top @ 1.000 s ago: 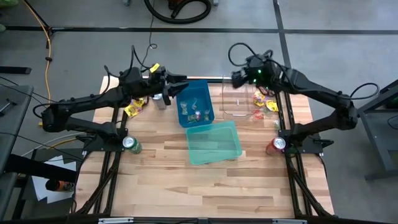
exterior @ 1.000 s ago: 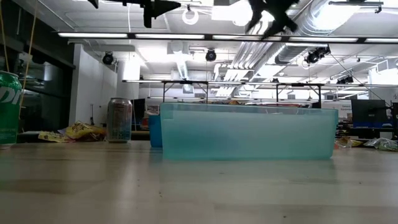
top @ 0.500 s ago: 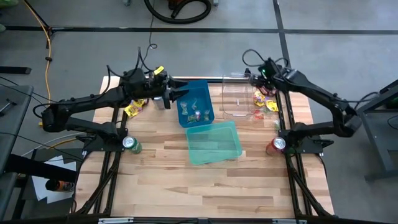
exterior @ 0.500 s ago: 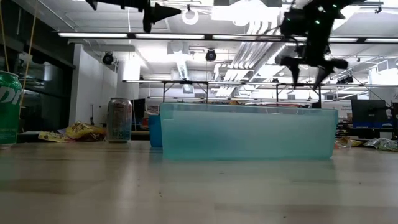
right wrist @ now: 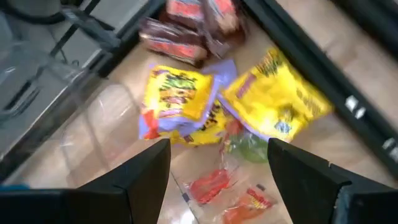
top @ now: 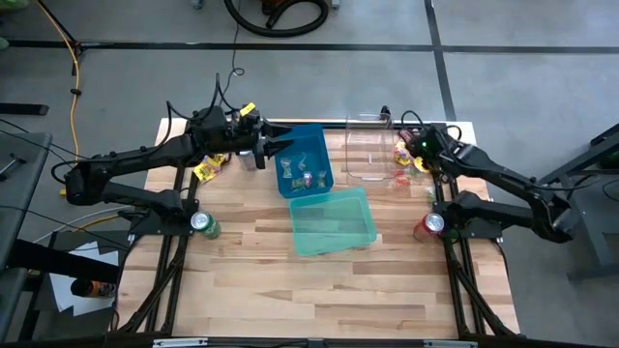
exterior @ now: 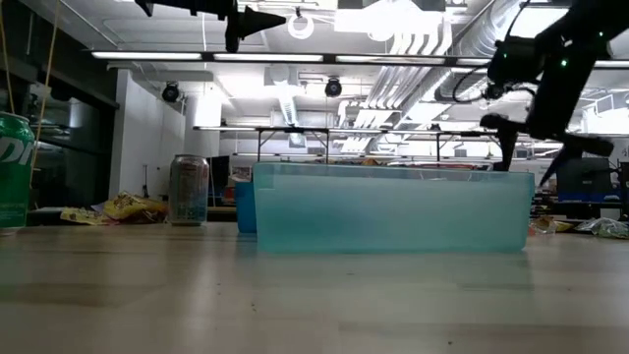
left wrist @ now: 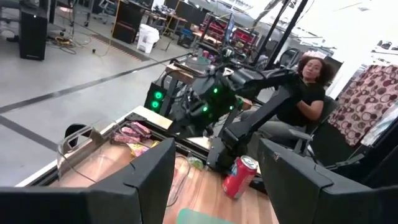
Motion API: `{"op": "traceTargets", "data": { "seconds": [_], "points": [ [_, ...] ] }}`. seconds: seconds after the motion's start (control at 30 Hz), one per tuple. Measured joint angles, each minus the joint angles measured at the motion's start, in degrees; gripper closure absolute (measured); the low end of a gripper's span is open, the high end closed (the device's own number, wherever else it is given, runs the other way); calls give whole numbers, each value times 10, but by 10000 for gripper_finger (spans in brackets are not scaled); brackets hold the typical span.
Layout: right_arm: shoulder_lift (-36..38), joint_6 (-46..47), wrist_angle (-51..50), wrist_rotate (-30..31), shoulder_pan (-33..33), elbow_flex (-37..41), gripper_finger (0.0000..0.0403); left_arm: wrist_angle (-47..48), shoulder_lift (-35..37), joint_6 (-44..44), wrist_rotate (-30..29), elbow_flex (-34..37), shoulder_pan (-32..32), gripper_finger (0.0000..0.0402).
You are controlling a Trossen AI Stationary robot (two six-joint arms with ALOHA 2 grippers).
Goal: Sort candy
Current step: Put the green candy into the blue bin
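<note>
A pile of candy [top: 410,157] lies on the wood at the table's far right: yellow packets [right wrist: 177,93], dark maroon wrappers [right wrist: 186,31], small red pieces [right wrist: 211,180] and a green piece [right wrist: 246,147]. My right gripper [right wrist: 217,186] hovers open just above this pile, slanting down, its fingers [exterior: 506,133] clear of the sweets. A second pile of yellow candy [top: 208,166] lies at the far left. More small pieces [top: 306,180] sit in the blue bin [top: 314,145]. My left gripper [top: 286,147] stands open and level, high over the blue bin, with nothing in it.
A clear bin [top: 368,155] stands between the blue bin and the right pile. A teal bin [top: 334,220] stands nearer the middle. There is a silver can [top: 247,155] at the far left, a green can [top: 203,224] at the left and a red can [top: 430,225] at the right. A person [left wrist: 311,81] sits beyond the table's right side.
My right gripper has come down from high over the clear bin toward the table's right edge. It rolled about its wrist and now hangs low over the right candy pile, still open. My left gripper has stayed in place, open.
</note>
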State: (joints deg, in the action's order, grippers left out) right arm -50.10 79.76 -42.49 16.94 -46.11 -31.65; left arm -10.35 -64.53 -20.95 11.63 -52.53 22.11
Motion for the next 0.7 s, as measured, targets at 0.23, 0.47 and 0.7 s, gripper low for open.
{"op": "traceTargets", "data": {
  "seconds": [0.23, 0.47, 0.7],
  "points": [
    [-10, 91, 65, -40, 0, 65, 139, 0, 0, -15, -1, 0, 0, 186],
    [-15, 153, 64, -48, 0, 83, 139, 1, 0, -15, -1, 0, 0, 186],
    [-60, 179, 64, -51, 0, 83, 139, 2, 0, -15, -2, 0, 0, 186]
  ]
}}
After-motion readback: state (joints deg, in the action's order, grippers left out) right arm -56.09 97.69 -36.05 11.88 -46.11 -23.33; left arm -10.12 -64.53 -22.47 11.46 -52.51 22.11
